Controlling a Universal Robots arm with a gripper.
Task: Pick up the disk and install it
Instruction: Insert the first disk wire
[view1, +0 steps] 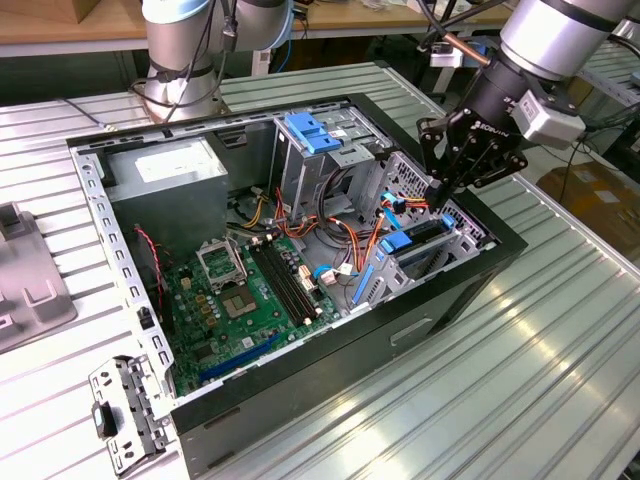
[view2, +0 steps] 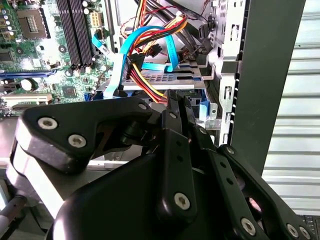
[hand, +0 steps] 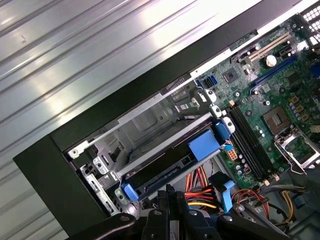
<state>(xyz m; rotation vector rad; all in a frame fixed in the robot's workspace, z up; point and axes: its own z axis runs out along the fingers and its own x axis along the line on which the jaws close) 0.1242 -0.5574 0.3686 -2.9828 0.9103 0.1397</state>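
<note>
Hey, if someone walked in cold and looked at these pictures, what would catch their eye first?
An open computer case on a ribbed metal table, its green motherboard exposed. The black end effector reaches into the drive cage at the exterior view's right, where the disk with blue side rails sits in its bay. Orange, red and blue cables tangle nearby.

Disk (hand: 165, 160) inside case (hand: 45, 175) bay

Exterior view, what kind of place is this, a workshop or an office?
Probably a robotics lab or test workshop. An open computer case lies on a ribbed metal table, a robot arm's gripper reaches into it, and wooden benches with cables stand behind.
</note>
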